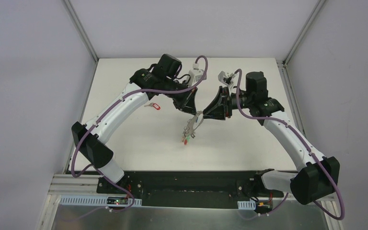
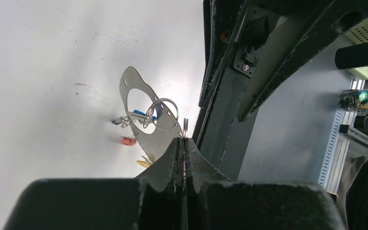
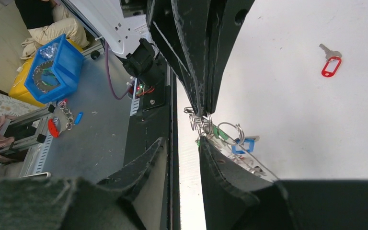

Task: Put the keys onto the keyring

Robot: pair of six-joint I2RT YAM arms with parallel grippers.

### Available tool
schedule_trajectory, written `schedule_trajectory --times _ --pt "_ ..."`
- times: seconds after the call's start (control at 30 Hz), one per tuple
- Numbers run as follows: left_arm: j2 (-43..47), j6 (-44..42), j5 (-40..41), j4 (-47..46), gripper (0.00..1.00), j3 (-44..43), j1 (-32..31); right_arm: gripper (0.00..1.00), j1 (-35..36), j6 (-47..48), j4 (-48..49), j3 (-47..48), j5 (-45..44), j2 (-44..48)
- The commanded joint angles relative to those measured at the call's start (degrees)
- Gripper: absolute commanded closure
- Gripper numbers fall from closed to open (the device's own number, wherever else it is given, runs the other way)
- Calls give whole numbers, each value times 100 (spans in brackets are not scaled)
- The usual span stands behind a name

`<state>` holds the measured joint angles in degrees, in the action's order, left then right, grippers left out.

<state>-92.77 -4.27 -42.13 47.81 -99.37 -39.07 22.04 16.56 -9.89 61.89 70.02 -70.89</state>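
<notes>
The keyring (image 2: 185, 125), a flat silver plate with a large hole, hangs above the table with my left gripper (image 2: 184, 140) shut on its edge. Below it dangle a small split ring (image 2: 171, 103) and keys with blue (image 3: 244, 145), green (image 3: 223, 134), red (image 2: 128, 141) and yellow (image 2: 143, 163) tags. In the top view the bundle (image 1: 190, 129) hangs between both grippers. My right gripper (image 3: 184, 141) is open beside the bundle; its right finger (image 3: 220, 167) lies against the keys. A loose red-tagged key (image 1: 152, 106) lies on the table left of my left gripper (image 1: 195, 111).
The white table (image 1: 139, 143) is bounded by grey walls and aluminium posts at the back corners. A black base rail (image 1: 182, 184) runs along the near edge. Off the table, a blue bin (image 3: 52, 69) stands on a yellow bin beyond the metal bench.
</notes>
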Motion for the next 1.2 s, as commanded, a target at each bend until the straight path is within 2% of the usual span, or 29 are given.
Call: schedule_trajectory --times 0.0,0.2,0.43,0.6,0.87,1.07,1.17 --pt "259 253 -316 -330 100 14 -31 67 -4 250 -35 -146 259 166" --pt "281 343 -479 -396 100 37 -34 67 -1 62 400 -418 114 140" --pt "287 370 -515 -455 100 129 -39 65 18 -221 680 -313 122 13" --pt "255 410 -585 -516 100 129 -39 61 119 -234 731 -274 16 -83" --pt "243 411 -631 -536 100 146 -39 61 174 -212 773 -227 -86 -165" --pt "215 409 -601 -538 100 163 -39 67 217 -395 915 -148 21 -238" --pt "186 405 -583 -536 100 180 -39 74 239 -477 967 -126 62 -256"
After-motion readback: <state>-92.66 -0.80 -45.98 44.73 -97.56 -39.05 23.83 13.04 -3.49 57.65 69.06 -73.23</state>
